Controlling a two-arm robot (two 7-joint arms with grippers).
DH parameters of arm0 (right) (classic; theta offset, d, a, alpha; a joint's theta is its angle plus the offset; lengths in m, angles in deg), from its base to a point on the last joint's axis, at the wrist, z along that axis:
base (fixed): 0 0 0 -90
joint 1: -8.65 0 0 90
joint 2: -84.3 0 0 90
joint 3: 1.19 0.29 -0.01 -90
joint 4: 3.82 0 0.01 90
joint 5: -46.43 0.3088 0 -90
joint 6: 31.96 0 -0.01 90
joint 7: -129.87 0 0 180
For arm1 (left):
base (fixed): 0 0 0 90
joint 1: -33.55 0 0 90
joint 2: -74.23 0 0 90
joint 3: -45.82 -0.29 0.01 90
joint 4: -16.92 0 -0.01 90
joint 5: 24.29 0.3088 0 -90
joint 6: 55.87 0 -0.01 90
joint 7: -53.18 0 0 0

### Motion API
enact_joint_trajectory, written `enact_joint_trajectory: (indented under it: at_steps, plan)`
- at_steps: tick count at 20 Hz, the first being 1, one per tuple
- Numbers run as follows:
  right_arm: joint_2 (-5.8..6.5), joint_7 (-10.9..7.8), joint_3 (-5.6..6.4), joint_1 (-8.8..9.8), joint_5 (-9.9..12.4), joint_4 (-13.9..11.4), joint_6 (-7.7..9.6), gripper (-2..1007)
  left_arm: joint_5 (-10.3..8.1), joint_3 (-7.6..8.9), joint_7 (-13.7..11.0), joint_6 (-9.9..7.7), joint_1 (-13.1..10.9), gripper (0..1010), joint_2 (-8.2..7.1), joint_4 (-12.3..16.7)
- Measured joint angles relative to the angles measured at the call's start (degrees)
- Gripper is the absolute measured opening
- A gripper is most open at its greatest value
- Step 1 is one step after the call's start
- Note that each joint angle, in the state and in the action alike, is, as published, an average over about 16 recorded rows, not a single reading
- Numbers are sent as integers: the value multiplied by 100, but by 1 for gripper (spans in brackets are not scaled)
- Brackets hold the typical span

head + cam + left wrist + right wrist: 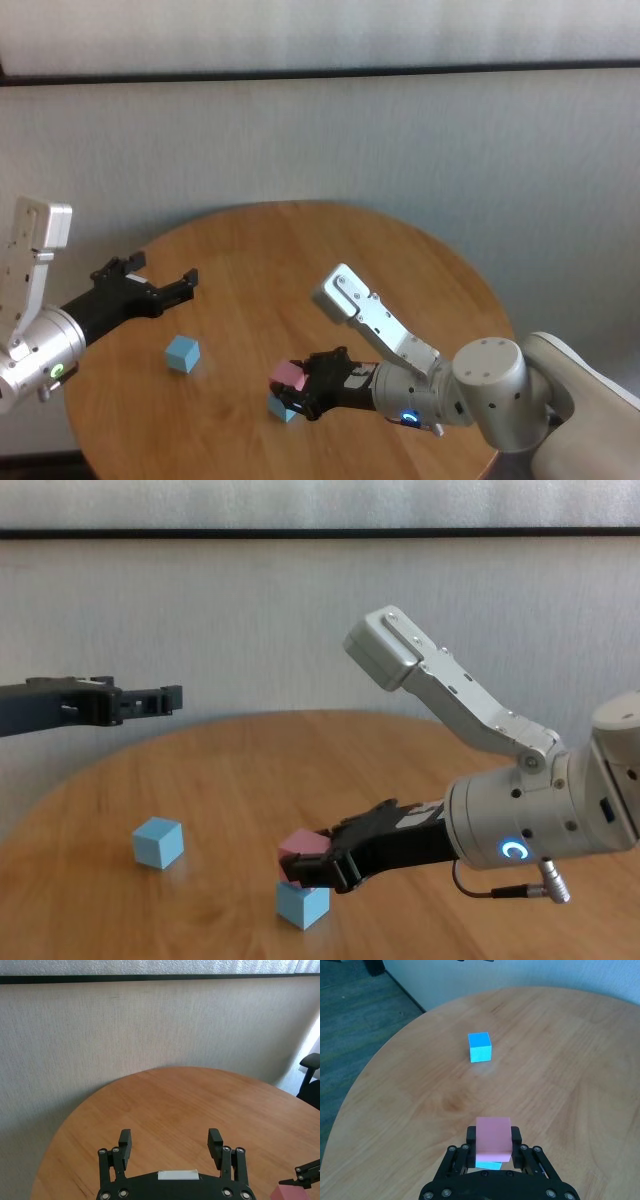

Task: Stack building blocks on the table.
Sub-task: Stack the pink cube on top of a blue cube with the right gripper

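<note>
My right gripper (292,385) is shut on the pink building block (288,376), holding it right over a light blue block (281,407) on the brown round table (300,260). In the right wrist view the pink block (493,1138) sits between the fingers, with the blue one (488,1165) showing just under it. In the chest view the pink block (300,853) is tilted above the blue block (302,905); contact cannot be told. Another light blue block (182,353) lies alone to the left. My left gripper (165,280) hovers open above the table's left side, empty.
A pale wall runs behind the table. The far table edge (165,1068) curves ahead of the left gripper (171,1142). A dark chair (311,1080) stands beyond the table in the left wrist view. Bare wood lies between the lone blue block (480,1047) and the stack.
</note>
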Motion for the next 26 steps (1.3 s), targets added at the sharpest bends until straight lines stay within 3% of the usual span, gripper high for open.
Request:
enact_joint_trajectory:
  at_steps: [19,26]
  plan:
    - [-55,-42,-77,-75,-16,97,9,369,0,0,0,0,0,999,0,0]
    - [-56,-37,-78,-75,-18,98,9,442,0,0,0,0,0,999,0,0]
